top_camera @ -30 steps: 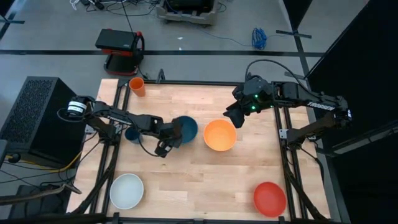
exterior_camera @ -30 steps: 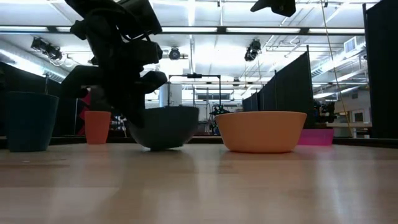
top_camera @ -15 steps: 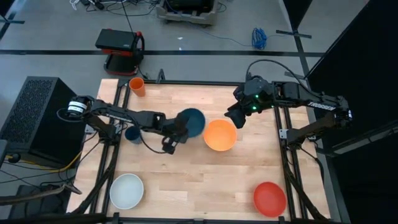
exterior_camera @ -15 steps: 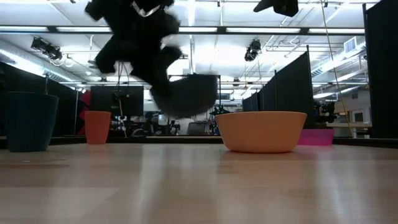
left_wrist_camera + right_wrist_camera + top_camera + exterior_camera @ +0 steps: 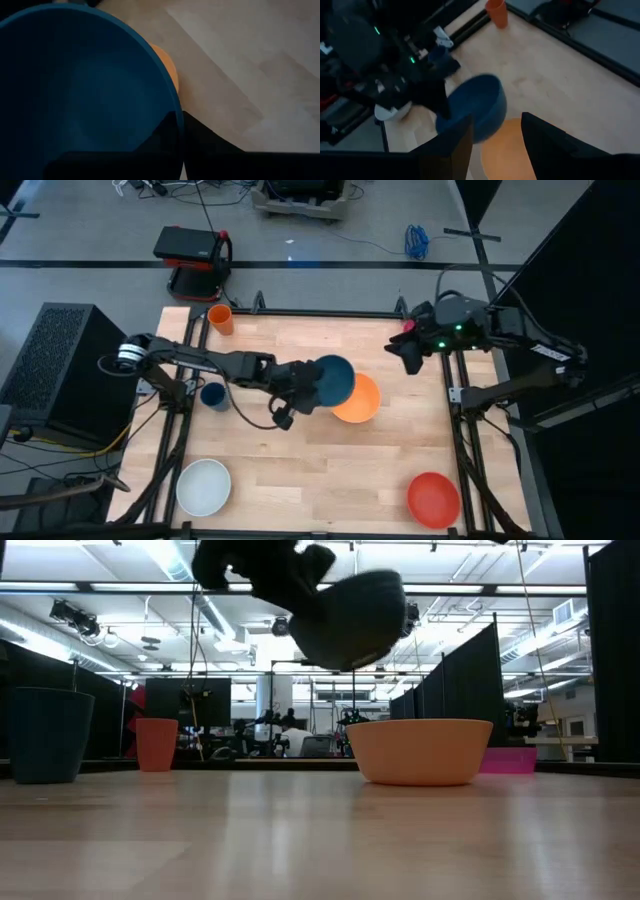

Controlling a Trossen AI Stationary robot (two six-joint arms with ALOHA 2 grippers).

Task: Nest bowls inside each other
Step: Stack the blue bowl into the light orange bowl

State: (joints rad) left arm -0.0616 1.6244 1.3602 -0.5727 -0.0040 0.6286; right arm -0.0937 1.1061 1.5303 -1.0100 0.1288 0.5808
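A: Starting at nine o'clock: white bowl (image 5: 204, 486) parked near seven o'clock on the table (image 5: 300, 460), blue cup (image 5: 213, 395) at nine, orange cup (image 5: 221, 318) up near eleven. None of these touched.

B: And the left gripper (image 5: 300, 392)?

A: Clamped tight on the rim of the teal bowl (image 5: 332, 379), near table centre. A second ago down on the wood, just short of the orange bowl (image 5: 361, 402); half a second ago lifted and sliding toward three o'clock. Now carried clear of the table, overlapping the orange bowl's nine-o'clock edge from above. Seen level across the table, hanging high over it, not yet inside.

B: Meaning for the task?

A: Probably mid-transfer: lift done, lowering and release still to come. Needs a touch more travel toward three o'clock to sit centred before dropping in.

B: Farther right?

A: Right gripper (image 5: 410, 352) at about two o'clock, pulled back toward the table edge compared with a second ago, fingers part-way apart, holding nothing. Red bowl (image 5: 434, 499) alone at five o'clock. Pink bowl (image 5: 510, 760) only glimpsed low behind the orange one.
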